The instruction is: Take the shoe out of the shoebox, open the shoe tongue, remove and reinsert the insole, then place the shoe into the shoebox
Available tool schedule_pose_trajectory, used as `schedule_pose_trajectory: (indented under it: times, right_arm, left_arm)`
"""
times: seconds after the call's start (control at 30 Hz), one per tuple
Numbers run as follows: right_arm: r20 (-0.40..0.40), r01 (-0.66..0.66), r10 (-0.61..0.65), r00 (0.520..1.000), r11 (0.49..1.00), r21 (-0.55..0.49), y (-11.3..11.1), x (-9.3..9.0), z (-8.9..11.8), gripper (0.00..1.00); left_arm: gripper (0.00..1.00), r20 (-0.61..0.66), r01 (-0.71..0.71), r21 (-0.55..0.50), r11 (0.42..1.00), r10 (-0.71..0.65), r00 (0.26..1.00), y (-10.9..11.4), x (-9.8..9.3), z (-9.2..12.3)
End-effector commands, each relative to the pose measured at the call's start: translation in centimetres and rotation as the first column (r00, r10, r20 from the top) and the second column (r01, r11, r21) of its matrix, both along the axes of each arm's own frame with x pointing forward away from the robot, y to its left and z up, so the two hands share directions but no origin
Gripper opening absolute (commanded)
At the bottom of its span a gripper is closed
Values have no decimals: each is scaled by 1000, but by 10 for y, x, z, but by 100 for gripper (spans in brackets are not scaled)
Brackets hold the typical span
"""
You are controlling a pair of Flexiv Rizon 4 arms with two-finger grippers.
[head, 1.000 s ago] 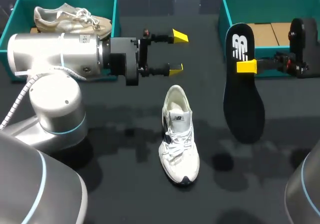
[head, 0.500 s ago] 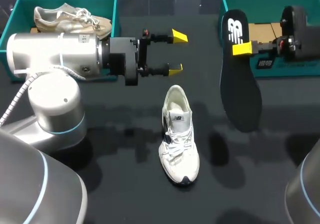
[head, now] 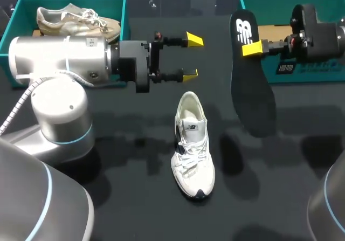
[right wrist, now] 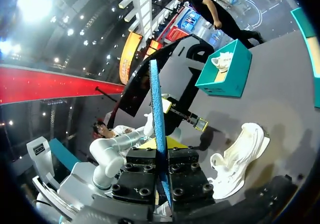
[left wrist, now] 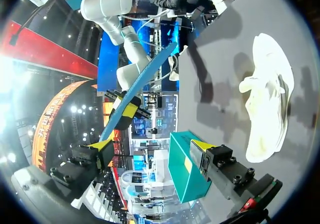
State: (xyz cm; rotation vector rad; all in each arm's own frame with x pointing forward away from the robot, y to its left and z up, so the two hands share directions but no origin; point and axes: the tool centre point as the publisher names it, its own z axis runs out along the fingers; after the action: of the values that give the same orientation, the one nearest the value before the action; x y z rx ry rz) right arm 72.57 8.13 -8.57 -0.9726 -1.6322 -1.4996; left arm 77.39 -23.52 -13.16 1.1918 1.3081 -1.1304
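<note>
Evidently the insole (head: 249, 84) is out, pinched by the right gripper (head: 252, 49) at upper right; the left gripper (head: 191, 57) gapes empty. Next, reinsert it into the centre shoe (head: 192, 144).

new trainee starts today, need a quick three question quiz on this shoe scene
1. True or false: the right gripper is shut on the black insole.
2. Where is the dark-toed white sneaker? A) in the right shoebox B) on the table, between the arms C) in the right gripper
3. Fill in: the left gripper is ____ and holds nothing.
Key: 1 true; 2 B; 3 open.
</note>
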Motion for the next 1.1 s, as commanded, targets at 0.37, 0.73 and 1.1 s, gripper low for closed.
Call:
schedule_pose_trajectory:
  times: [0.37, 0.73, 1.1]
  right_arm:
    - [-309, 28, -27, 951, 1000, -2, 21, 29, -20, 0]
    - [-419, 49, -50, 907, 999, -13, 25, 45, -35, 0]
    - [-461, 47, -51, 886, 999, -20, 37, 57, -39, 0]
  left_arm:
    - [100, 13, 15, -52, 999, -15, 1000, -12, -14, 3]
    - [96, 14, 31, -53, 998, -30, 999, -19, -21, 3]
    - [72, 13, 13, -67, 998, -12, 1000, -32, -18, -6]
